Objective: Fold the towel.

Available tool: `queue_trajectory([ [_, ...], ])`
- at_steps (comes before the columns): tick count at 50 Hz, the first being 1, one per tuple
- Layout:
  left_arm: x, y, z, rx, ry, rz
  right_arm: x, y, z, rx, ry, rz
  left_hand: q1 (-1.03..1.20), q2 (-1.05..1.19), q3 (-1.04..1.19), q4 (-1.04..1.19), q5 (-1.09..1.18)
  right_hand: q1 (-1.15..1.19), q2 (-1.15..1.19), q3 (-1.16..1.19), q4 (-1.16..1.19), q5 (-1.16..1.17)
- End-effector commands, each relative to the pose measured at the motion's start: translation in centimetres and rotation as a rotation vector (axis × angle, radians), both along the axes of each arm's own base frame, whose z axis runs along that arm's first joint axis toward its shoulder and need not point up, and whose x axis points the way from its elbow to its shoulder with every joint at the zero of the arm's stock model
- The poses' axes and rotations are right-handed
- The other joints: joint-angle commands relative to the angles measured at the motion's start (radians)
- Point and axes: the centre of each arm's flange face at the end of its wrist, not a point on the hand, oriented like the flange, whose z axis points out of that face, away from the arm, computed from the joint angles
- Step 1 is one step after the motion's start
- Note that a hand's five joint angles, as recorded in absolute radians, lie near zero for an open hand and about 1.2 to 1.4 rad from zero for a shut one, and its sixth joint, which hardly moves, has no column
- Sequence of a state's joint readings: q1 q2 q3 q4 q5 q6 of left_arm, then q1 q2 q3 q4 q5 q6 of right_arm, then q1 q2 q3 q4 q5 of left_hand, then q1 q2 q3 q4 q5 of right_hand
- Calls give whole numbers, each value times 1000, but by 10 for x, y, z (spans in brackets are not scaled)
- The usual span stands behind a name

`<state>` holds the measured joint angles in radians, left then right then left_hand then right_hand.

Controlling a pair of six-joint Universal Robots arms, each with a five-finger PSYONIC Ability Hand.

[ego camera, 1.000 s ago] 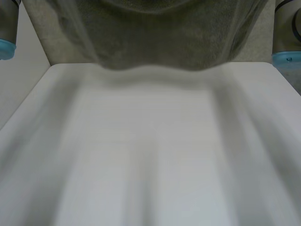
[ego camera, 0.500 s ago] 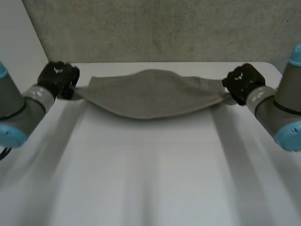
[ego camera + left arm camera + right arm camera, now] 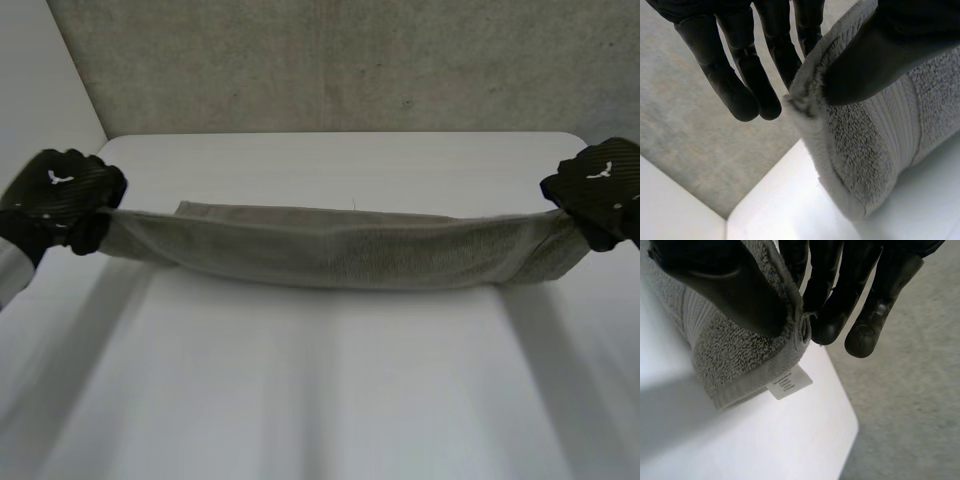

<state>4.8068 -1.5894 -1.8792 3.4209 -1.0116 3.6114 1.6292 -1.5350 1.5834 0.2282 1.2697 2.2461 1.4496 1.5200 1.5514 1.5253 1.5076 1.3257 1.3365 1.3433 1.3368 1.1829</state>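
A grey towel (image 3: 340, 247) hangs stretched in a long band between my two hands, sagging a little above the white table (image 3: 320, 380). My left hand (image 3: 58, 195) pinches its left end; in the left wrist view the thumb (image 3: 875, 60) presses the towel's corner (image 3: 860, 150) against the fingers (image 3: 747, 80). My right hand (image 3: 600, 190) holds the right end, where the thumb (image 3: 725, 285) clamps the towel edge (image 3: 735, 360) against the fingers (image 3: 840, 295). A white label (image 3: 789, 382) hangs from that corner.
A grey concrete floor (image 3: 340, 60) lies beyond the table's far edge. The table's rounded far corners are near each hand, one in the right wrist view (image 3: 850, 425).
The towel has come down from close to the camera. Both hands have moved down, and it now hangs in a long band that sags a little.
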Motion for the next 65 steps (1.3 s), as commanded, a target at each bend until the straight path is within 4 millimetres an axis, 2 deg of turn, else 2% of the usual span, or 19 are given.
queue_trajectory([
  [1,-34,-35,-36,81,-9,-59,13,-47,-38,93,11,5,-53,-124,-155,-129,-286,71,60,53,59,39],
  [3,-41,-44,-42,84,-16,-47,15,-56,-46,103,20,-8,-53,-124,-155,-129,-286,71,60,53,59,39],
  [5,-47,-66,-49,75,-28,3,27,-72,-61,118,42,-25,-53,-124,-155,-129,-286,71,60,53,59,39],
  [6,-47,-66,-49,75,-28,3,27,-72,-61,118,42,-25,-53,-124,-155,-129,-286,71,60,53,59,39],
  [9,-53,-97,-66,75,-57,62,36,-89,-76,121,59,-43,-53,-124,-155,-129,-286,71,60,53,59,39],
  [11,-56,-106,-71,81,-71,73,43,-109,-93,105,66,-63,-53,-124,-155,-129,-286,71,60,53,59,39],
  [16,-73,-126,-91,110,-128,88,48,-131,-104,49,30,-85,-53,-124,-155,-129,-286,71,60,53,59,39],
  [28,-98,-155,-110,55,-156,108,63,-168,-123,-117,-20,-90,-53,-124,-155,-129,-286,71,60,53,59,39],
  [29,-101,-155,-111,51,-156,108,63,-168,-123,-117,-20,-90,-274,-344,-376,-350,-506,71,60,53,59,39],
  [30,-101,-155,-111,51,-156,108,64,-169,-128,-114,-17,-96,-276,-346,-378,-352,-509,-466,-477,-484,-477,-498],
  [31,-105,-154,-112,53,-159,111,64,-169,-128,-114,-17,-96,-927,-997,-1029,-1003,-1160,-472,-482,-489,-483,-503],
  [32,-107,-152,-112,54,-160,113,66,-169,-132,-111,-12,-106,-1275,-1345,-1377,-1351,-1508,-1151,-1162,-1169,-1162,-1183],
  [41,-111,-150,-104,45,-151,114,70,-166,-130,-109,-44,-143,-1274,-1345,-1376,-1350,-1507,-1151,-1162,-1169,-1162,-1183],
  [45,-109,-143,-85,50,-123,119,69,-162,-118,-100,-106,-155,-1236,-1307,-1338,-1312,-1469,-1151,-1162,-1169,-1162,-1183],
  [47,-107,-140,-80,65,-97,123,65,-152,-96,-101,-165,-160,-1233,-1304,-1335,-1309,-1466,-1151,-1162,-1169,-1162,-1183],
  [50,-100,-130,-65,93,-30,125,63,-144,-88,-100,-179,-161,-1230,-1301,-1332,-1306,-1463,-1151,-1162,-1169,-1162,-1183],
  [55,-91,-111,-44,83,49,122,52,-112,-64,-77,-188,-156,-1230,-1301,-1332,-1306,-1463,-1151,-1162,-1169,-1162,-1183],
  [58,-86,-94,-34,48,75,101,49,-103,-62,-64,-184,-163,-1230,-1301,-1332,-1306,-1463,-1151,-1162,-1169,-1162,-1183],
  [65,-75,-60,-19,-40,137,67,38,-61,-74,79,-135,-175,-1251,-1321,-1353,-1326,-1483,-1151,-1162,-1169,-1162,-1183],
])
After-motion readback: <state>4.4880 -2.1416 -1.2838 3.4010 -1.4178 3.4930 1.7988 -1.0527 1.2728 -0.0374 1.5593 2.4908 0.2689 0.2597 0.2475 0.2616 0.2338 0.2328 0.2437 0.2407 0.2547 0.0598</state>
